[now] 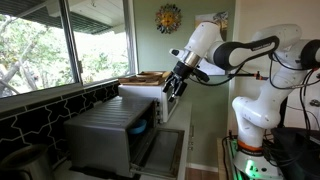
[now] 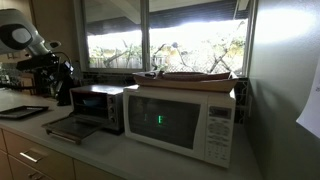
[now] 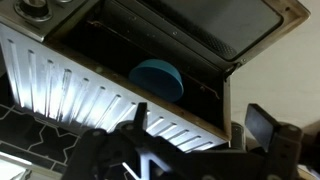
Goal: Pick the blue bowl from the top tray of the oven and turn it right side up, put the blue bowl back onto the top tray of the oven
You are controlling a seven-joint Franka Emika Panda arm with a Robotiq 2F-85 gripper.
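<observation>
The Panda arm (image 1: 256,100) is glossy white, with rounded shells and black bands at its joints. Its Robotiq gripper (image 1: 173,92) is black and blocky. The wrist view shows dark, angular fingers (image 3: 266,126) on open strut linkages.

Grey oven (image 3: 70,85) of ribbed sheet metal with a dull sheen, blue bowl (image 3: 158,80) smooth and faintly glossy, plastic-looking, white appliance (image 2: 180,120) in smooth glossy casing, wooden tray (image 2: 185,77), glossy black wall tiles (image 1: 40,115)

One blue bowl (image 3: 157,80), one oven (image 1: 100,135), one microwave (image 2: 180,122), perhaps one tray (image 2: 190,76).
</observation>
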